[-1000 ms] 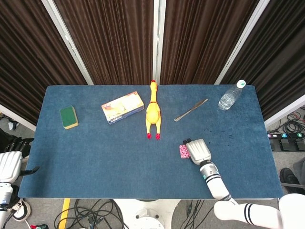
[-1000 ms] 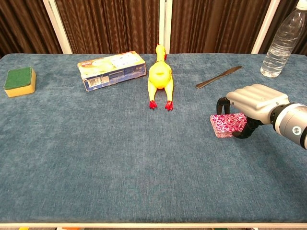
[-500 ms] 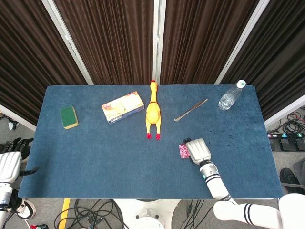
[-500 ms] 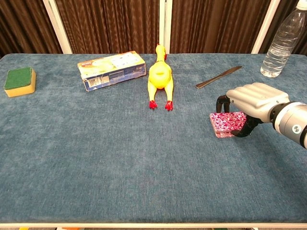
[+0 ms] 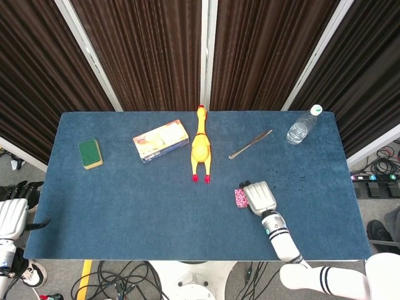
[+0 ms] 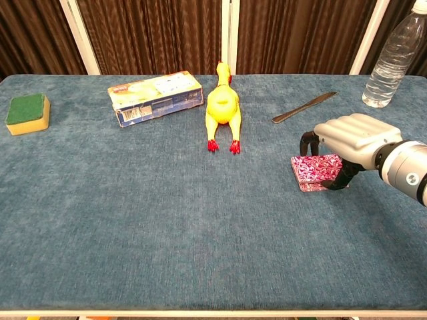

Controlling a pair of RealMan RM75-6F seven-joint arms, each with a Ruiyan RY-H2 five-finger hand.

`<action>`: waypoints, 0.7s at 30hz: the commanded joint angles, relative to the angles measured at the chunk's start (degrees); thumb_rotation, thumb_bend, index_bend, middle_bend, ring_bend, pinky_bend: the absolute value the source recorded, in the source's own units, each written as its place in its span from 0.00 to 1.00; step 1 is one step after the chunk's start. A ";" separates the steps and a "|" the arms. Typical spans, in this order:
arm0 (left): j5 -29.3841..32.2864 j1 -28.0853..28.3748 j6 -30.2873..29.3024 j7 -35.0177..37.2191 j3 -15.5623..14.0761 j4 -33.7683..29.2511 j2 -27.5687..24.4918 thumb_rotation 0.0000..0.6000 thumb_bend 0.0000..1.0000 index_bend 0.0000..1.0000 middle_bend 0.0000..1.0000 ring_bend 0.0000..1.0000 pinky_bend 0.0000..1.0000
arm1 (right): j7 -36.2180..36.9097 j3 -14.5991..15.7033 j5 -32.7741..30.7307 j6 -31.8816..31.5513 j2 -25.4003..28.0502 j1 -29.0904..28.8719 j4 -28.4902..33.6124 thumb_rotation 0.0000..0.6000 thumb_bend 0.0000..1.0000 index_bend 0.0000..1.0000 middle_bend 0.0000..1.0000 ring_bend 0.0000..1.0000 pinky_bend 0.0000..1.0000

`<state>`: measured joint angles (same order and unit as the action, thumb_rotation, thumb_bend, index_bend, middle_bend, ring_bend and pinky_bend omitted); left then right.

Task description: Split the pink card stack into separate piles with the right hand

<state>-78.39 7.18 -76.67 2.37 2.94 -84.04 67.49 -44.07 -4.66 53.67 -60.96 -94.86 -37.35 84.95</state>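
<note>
The pink patterned card stack (image 6: 315, 169) lies on the blue table, right of centre, its upper part lifted slightly off the lower part; in the head view the pink stack (image 5: 240, 198) peeks out left of the hand. My right hand (image 6: 353, 139) arches over it, palm down. Dark fingertips (image 6: 306, 141) touch its far edge and the thumb comes down at its near right corner, so the hand grips the stack. From above, the right hand (image 5: 260, 195) covers most of the cards. My left hand (image 5: 11, 216) hangs off the table's left front corner, holding nothing, with its fingers apart.
A yellow rubber chicken (image 6: 223, 105) lies at the centre back, with a printed box (image 6: 156, 97) to its left and a green sponge (image 6: 27, 112) at the far left. A table knife (image 6: 303, 107) and a water bottle (image 6: 393, 58) lie behind the right hand.
The right hand has shifted slightly up and back over the stack, and the cards have nudged a little with it. The left hand kept its height.
</note>
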 commanded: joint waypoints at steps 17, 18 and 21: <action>-0.13 -0.08 -0.13 0.24 0.06 -0.09 -0.22 1.00 0.03 0.15 0.15 0.08 0.20 | 1.64 -2.42 0.98 -2.08 3.28 -0.28 1.78 1.00 0.22 0.40 0.39 0.79 0.98; -0.12 -0.08 -0.12 0.19 0.06 -0.13 -0.26 1.00 0.03 0.15 0.15 0.08 0.20 | 1.88 -2.84 0.71 -1.91 3.60 -0.43 1.41 1.00 0.22 0.40 0.39 0.79 0.98; -0.03 -0.07 -0.04 -0.02 0.06 -0.22 -0.38 1.00 0.03 0.15 0.15 0.08 0.20 | 2.97 -4.40 -0.60 -0.50 4.35 -1.23 -0.57 1.00 0.22 0.41 0.39 0.79 0.98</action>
<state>-78.42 7.11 -76.71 2.35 3.00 -84.26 67.11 -41.67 -8.34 53.70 -62.14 -90.91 -38.15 85.24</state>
